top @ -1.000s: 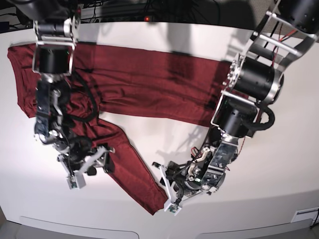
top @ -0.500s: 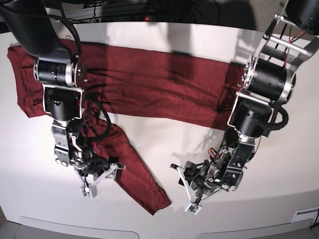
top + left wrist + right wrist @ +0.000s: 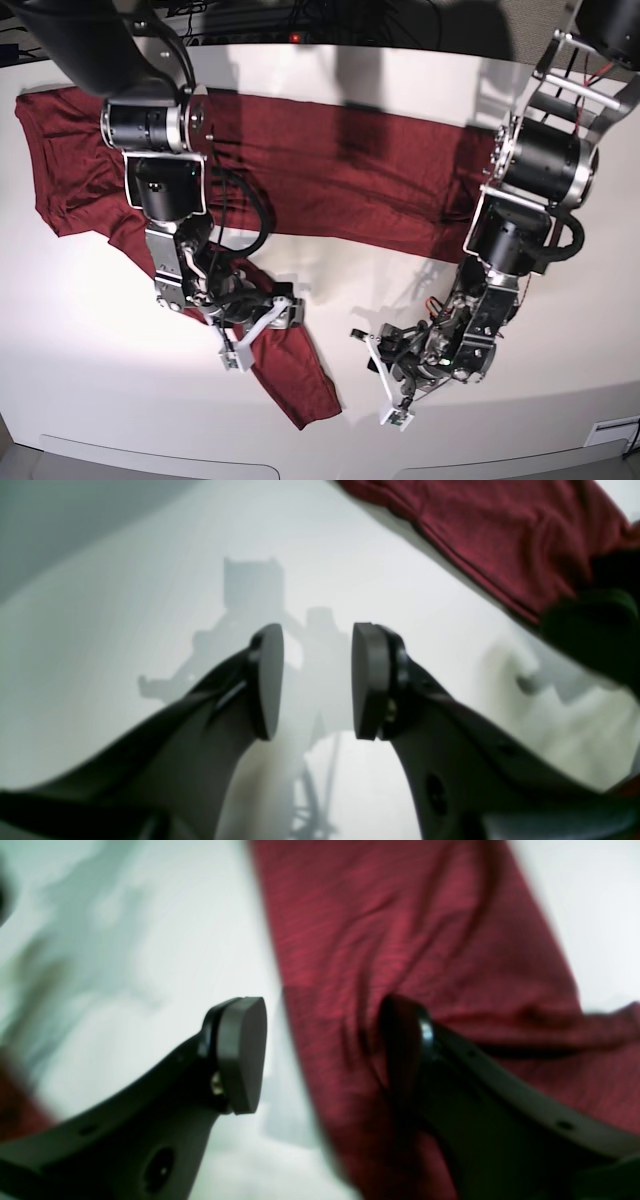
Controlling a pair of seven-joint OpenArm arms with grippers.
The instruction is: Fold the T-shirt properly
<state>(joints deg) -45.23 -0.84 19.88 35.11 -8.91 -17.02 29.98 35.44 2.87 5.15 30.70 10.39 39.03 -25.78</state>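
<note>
We are swinging our right tool, jaws apart, onto the T-shirt sleeve toward 3 o'clock; our left tool, apart and empty, is backing off over the surface.

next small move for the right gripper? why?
Probably lower and close on the sleeve: the right gripper is open, straddling the edge of the T-shirt sleeve, one finger over bare table. The left gripper is open over bare table.

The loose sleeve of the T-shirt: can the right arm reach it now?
Probably yes. The right gripper hangs open right over the sleeve of the T-shirt, one finger above the fabric, and nothing lies between them.
</note>
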